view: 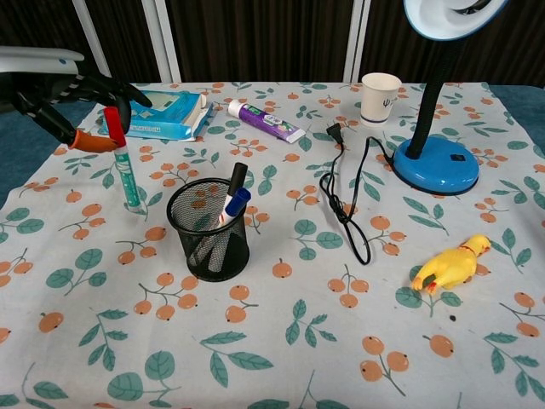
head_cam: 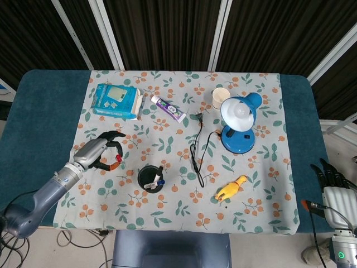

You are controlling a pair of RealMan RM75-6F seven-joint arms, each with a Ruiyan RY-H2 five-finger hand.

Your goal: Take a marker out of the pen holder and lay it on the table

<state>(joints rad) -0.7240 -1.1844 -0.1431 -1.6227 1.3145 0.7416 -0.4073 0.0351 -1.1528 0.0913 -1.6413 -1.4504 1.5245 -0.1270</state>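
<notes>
Beside mesh holder (view: 209,228), slim red-capped marker (view: 124,169).

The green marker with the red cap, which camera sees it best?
The chest view. There the marker shows whole, nearly upright in the left robot hand, beside the pen holder. In the head view, only its red cap peeks out.

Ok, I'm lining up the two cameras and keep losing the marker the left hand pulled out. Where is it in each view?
Head view: the marker is mostly hidden in the left hand, left of the pen holder; only its red end shows.
Chest view: the marker hangs nearly upright from the left hand, at upper left.
Shared landmark: the pen holder, just right of the marker in both.
</notes>
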